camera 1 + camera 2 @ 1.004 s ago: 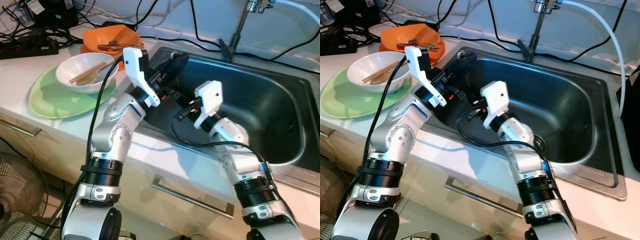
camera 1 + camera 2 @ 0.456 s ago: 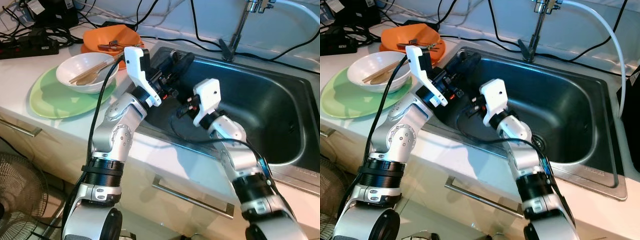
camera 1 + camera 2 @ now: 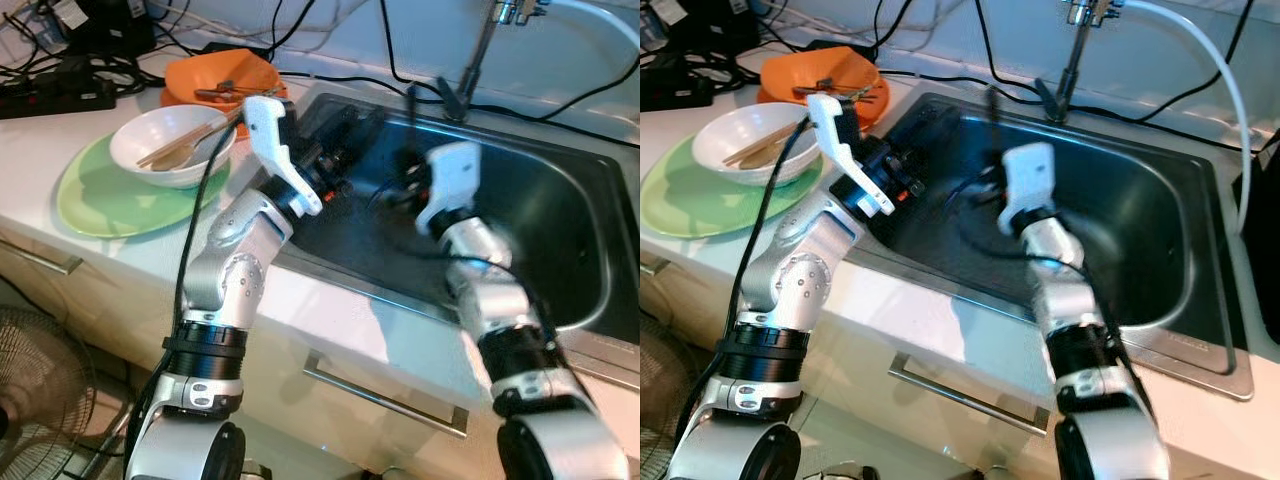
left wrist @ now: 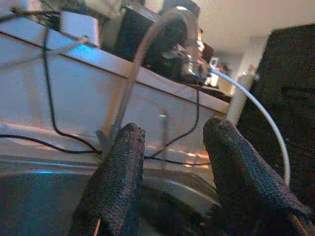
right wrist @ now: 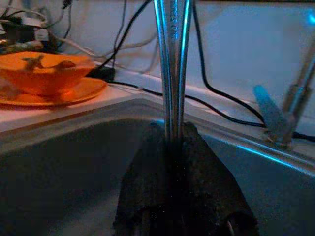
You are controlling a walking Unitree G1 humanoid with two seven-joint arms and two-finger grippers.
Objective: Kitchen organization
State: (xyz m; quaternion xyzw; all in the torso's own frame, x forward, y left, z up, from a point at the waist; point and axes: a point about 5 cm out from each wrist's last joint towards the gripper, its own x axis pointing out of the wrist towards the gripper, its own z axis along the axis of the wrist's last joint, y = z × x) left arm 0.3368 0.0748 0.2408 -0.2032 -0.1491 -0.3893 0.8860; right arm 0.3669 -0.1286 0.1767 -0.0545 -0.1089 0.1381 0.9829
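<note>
My right gripper (image 3: 408, 168) hovers over the steel sink (image 3: 560, 215), blurred with motion. It is shut on the handle of a slim metal utensil (image 5: 172, 59), which sticks up from the fingertips (image 5: 197, 162); the utensil (image 3: 411, 100) shows as a thin dark line in the left eye view. Its far end is out of sight. My left gripper (image 4: 170, 142) is open with nothing between its fingers and reaches over the sink's left rim (image 3: 345, 135). A white bowl (image 3: 170, 150) holding wooden chopsticks sits on a green plate (image 3: 100, 195) on the counter.
An orange bowl with utensils (image 3: 222, 80) stands on an orange plate behind the white bowl. The faucet (image 3: 478, 55) and black cables run along the back wall. A power strip (image 3: 55, 95) lies at the far left. A drawer handle (image 3: 385, 395) is below the counter edge.
My right arm has swung to the right over the sink, carrying the utensil upright. The left arm has barely moved.
</note>
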